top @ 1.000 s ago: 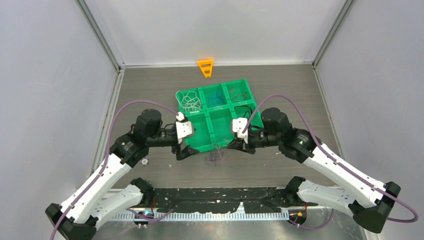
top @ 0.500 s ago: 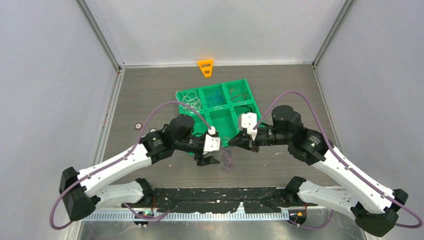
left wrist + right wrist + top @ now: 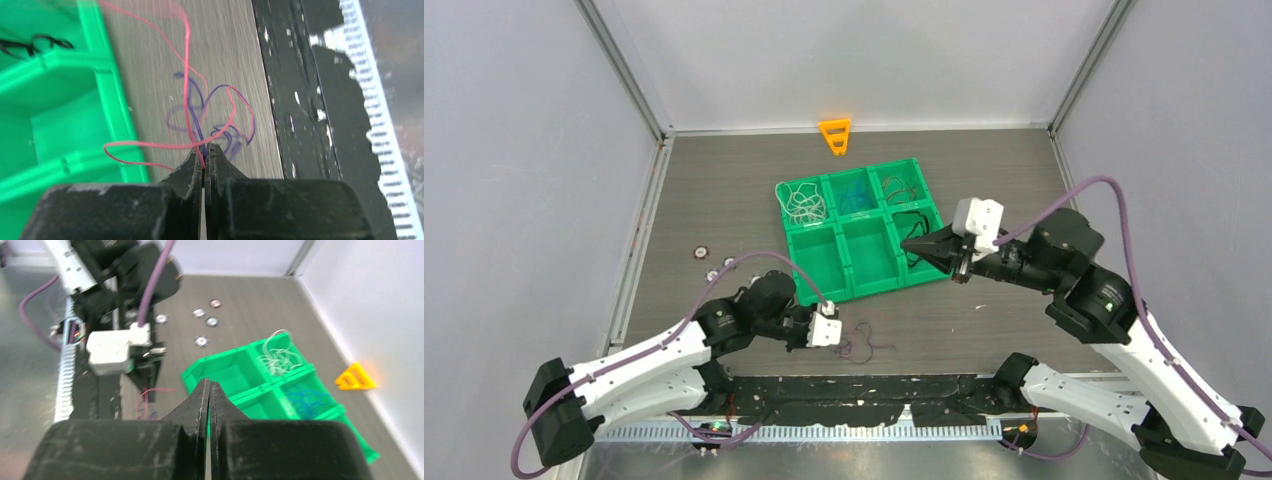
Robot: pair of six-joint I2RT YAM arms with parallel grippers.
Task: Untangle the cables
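Two tangled cables (image 3: 222,131) — red and purple — trail forward on the tabletop (image 3: 724,190) from the left claw (image 3: 204,150) pinching them; the right claw (image 3: 912,243), pressed together, hangs far off by the tray (image 3: 864,293).

Bright even light, soft shadows; top cam sharp, wrist cams motion-blurred, esp. right.

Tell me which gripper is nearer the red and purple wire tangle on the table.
Left. The left gripper is shut on the wire tangle itself; the right gripper hangs well away, shut, above the green tray's right side.
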